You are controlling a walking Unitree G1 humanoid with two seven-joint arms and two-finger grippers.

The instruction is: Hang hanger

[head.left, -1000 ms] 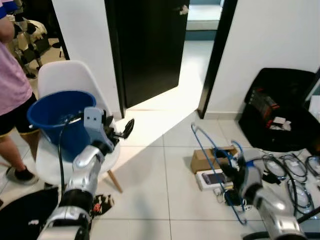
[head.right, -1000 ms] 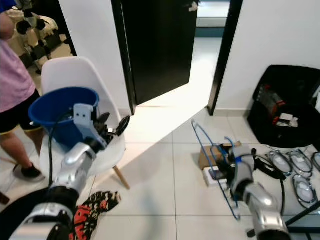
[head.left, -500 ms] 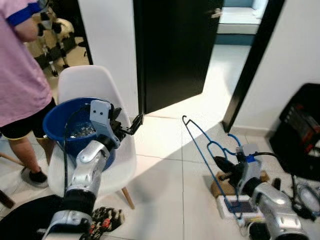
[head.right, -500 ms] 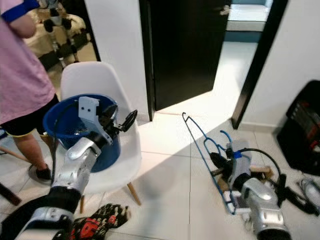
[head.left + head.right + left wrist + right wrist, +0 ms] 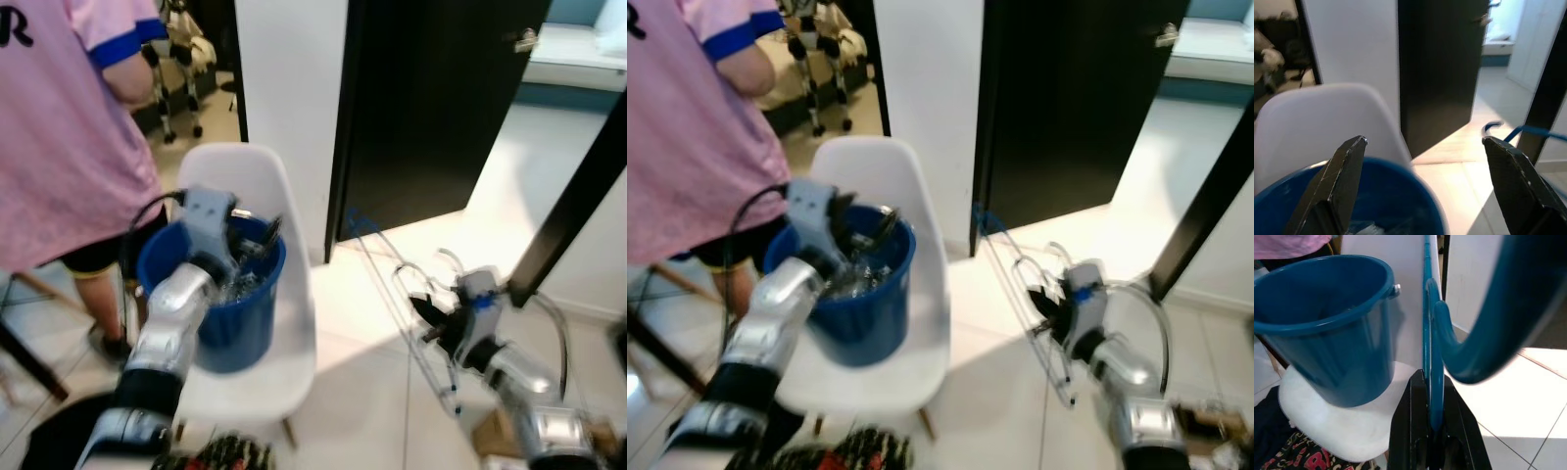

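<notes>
My right gripper (image 5: 428,315) is shut on a blue wire hanger (image 5: 1426,308), held low at my right; the wire runs up between the fingers and its hook (image 5: 1493,128) points toward the dark door. Right in front stands a white chair (image 5: 230,171) with a blue bucket (image 5: 230,313) on its seat. Over the bucket's rim hangs my left gripper (image 5: 257,240), open and empty, with its fingers (image 5: 1347,176) spread wide.
A person in a pink shirt (image 5: 59,127) stands close at the left, beside the chair. A black door (image 5: 431,108) stands open behind the chair, leading to a bright tiled room. Patterned cloth (image 5: 220,455) lies on the floor by the chair legs.
The camera has swung left and moved closer, so the chair, bucket and person loom nearer. My left gripper now hangs over the bucket. The right gripper still holds the hanger.
</notes>
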